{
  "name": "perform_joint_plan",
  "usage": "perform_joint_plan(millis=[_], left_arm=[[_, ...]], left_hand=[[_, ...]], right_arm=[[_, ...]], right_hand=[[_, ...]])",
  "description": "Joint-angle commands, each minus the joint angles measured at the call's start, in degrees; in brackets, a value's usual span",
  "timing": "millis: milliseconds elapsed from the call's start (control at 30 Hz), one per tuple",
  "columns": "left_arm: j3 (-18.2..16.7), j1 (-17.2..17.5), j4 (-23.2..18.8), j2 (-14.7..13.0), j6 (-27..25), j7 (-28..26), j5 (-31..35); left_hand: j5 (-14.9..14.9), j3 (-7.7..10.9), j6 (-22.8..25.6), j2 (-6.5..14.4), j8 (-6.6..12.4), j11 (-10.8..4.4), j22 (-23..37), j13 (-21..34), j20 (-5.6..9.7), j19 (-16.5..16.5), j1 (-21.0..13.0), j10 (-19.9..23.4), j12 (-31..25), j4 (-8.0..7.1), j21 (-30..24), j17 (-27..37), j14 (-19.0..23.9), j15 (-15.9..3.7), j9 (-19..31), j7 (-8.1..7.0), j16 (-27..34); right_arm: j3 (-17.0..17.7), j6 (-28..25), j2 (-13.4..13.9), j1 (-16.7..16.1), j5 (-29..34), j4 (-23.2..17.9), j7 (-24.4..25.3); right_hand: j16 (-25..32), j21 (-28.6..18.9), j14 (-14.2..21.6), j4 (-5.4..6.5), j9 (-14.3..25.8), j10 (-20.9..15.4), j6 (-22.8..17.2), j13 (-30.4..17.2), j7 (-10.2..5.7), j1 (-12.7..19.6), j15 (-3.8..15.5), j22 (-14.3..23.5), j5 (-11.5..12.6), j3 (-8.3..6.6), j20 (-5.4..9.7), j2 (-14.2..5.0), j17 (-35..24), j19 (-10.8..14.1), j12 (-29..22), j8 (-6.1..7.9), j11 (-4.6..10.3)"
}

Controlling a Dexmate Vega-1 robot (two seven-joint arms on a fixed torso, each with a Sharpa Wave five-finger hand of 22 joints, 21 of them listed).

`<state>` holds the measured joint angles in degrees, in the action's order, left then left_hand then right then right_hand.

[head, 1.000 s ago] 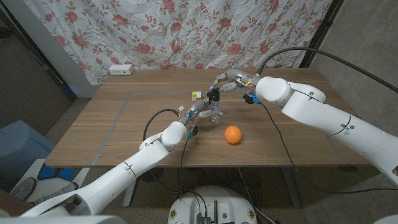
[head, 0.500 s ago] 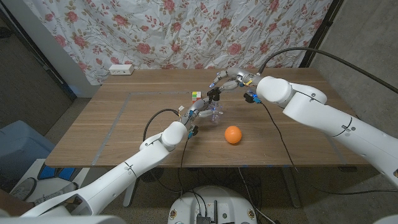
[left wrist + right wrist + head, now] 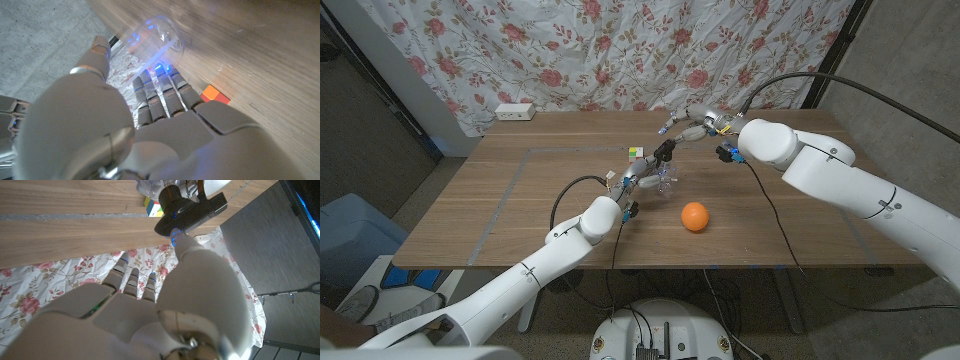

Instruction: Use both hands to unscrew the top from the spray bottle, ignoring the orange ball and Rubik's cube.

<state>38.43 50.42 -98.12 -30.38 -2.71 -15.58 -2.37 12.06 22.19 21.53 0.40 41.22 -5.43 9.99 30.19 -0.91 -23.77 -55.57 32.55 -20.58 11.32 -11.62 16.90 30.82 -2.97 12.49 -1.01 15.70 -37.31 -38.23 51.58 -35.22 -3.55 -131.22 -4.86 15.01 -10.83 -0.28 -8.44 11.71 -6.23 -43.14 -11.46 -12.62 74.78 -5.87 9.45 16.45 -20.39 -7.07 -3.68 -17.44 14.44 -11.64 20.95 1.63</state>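
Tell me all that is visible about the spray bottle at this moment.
The spray bottle has a clear plastic body and a black spray top. The left hand grips the body near the table's middle, beside the Rubik's cube. The right hand is open beside the top. Whether the top is off cannot be told.

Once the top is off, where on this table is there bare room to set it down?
Bare wood: the left half inside the taped outline, and the right side beyond the orange ball. Crowded: the centre, where the left hand holds the spray bottle beside the Rubik's cube, right hand open beside its top.
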Motion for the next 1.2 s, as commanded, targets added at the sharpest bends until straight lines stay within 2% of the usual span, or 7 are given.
perform_joint_plan(millis=[33,233,400,600,833,1067,1200], left_arm=[[-0.38,0.48,0.21,0.54,0.71,-1.26,0.90],[-0.57,0.66,0.66,1.06,1.52,-2.29,1.33],[-0.64,0.67,1.02,1.41,1.93,-2.60,1.43],[-0.71,0.57,1.27,1.60,2.00,-2.57,1.41],[-0.91,0.43,1.46,1.55,1.94,-2.23,1.08],[-0.96,-0.11,2.36,1.76,2.48,-1.84,0.76],[-0.99,-0.34,2.90,2.04,2.84,-1.99,0.74]], left_hand=[[-0.08,1.94,2.74,6.74,0.23,-1.28,0.22,0.21,-0.23,-0.29,5.72,1.49,-0.37,-1.40,-0.12,0.18,0.66,-3.82,0.03,0.60,0.27],[-0.09,1.96,2.82,6.72,0.25,-1.26,0.22,0.24,-0.22,-0.33,5.74,1.42,-0.31,-1.43,-0.13,0.20,0.61,-3.89,0.01,0.61,0.24],[-0.11,1.96,2.91,6.66,0.28,-1.30,0.22,0.27,-0.21,-0.36,5.82,1.56,-0.33,-1.47,-0.13,0.21,0.67,-3.88,-0.01,0.60,0.23],[-0.12,2.00,2.92,6.69,0.27,-1.16,0.22,0.30,-0.19,-0.37,5.88,1.55,-0.29,-1.52,-0.12,0.21,0.71,-3.87,-0.02,0.66,0.20],[-0.13,2.07,3.06,6.71,0.31,-1.17,0.22,0.34,-0.22,-0.39,6.08,1.62,-0.28,-1.62,-0.12,0.16,0.72,-3.86,-0.03,0.67,0.10],[-0.15,2.11,3.12,6.75,0.32,-1.00,0.22,0.38,-0.24,-0.37,6.26,1.70,-0.26,-1.70,-0.11,0.16,0.83,-3.84,-0.05,0.82,0.08],[-0.15,2.17,3.11,6.78,0.30,-0.98,0.22,0.41,-0.26,-0.37,6.32,1.80,-0.27,-1.69,-0.10,0.16,0.83,-3.88,-0.06,0.74,0.04]], right_arm=[[1.83,0.07,1.72,-0.55,-0.12,-1.43,-0.86],[2.64,-0.54,2.29,-1.08,-0.11,-2.21,-0.38],[2.51,-2.19,2.78,-0.61,0.11,-2.90,-0.89],[-0.20,-4.44,3.89,1.27,3.84,-4.06,-1.89],[-0.09,0.56,4.78,-0.76,6.99,-2.95,0.05],[-0.35,2.39,5.13,-0.69,9.52,-2.13,-2.32],[-0.65,2.51,4.79,-1.29,11.84,-1.95,-2.01]], right_hand=[[0.19,-0.33,0.10,0.11,0.09,0.09,0.90,0.01,-0.07,-0.92,-0.71,0.16,-0.58,0.62,-0.13,0.04,-0.14,0.36,0.15,-0.53,-0.85],[0.15,-0.34,0.15,0.76,0.03,0.21,2.34,-0.02,-0.02,-2.87,-1.25,0.15,-1.15,1.60,-0.67,0.14,-0.13,0.84,0.13,-1.55,-1.56],[-0.03,-0.32,0.78,3.32,0.11,0.23,4.14,-0.06,0.23,-11.06,-3.02,0.16,-3.80,5.35,-2.29,1.60,0.16,2.10,0.06,-3.39,-3.40],[-0.28,-0.21,1.00,5.05,0.30,1.79,8.30,-0.09,0.77,-17.35,-3.70,0.20,-5.97,7.83,-2.34,2.41,0.28,2.75,0.44,-5.80,-5.15],[0.26,-0.75,3.21,8.27,0.65,1.30,8.17,-0.14,3.57,-26.44,-3.74,0.19,-6.28,10.93,-2.72,2.46,0.28,5.39,-0.11,-6.34,-6.10],[0.25,-0.65,3.97,8.60,0.66,0.52,9.12,-0.12,6.32,-28.94,-4.14,0.17,-6.19,11.85,-3.02,2.91,0.48,6.33,-0.33,-7.05,-6.87],[0.05,-0.39,3.85,8.73,0.68,0.77,9.13,-0.12,7.32,-30.34,-4.68,0.17,-6.02,12.40,-4.44,3.38,0.56,6.23,-0.21,-7.22,-7.25]])
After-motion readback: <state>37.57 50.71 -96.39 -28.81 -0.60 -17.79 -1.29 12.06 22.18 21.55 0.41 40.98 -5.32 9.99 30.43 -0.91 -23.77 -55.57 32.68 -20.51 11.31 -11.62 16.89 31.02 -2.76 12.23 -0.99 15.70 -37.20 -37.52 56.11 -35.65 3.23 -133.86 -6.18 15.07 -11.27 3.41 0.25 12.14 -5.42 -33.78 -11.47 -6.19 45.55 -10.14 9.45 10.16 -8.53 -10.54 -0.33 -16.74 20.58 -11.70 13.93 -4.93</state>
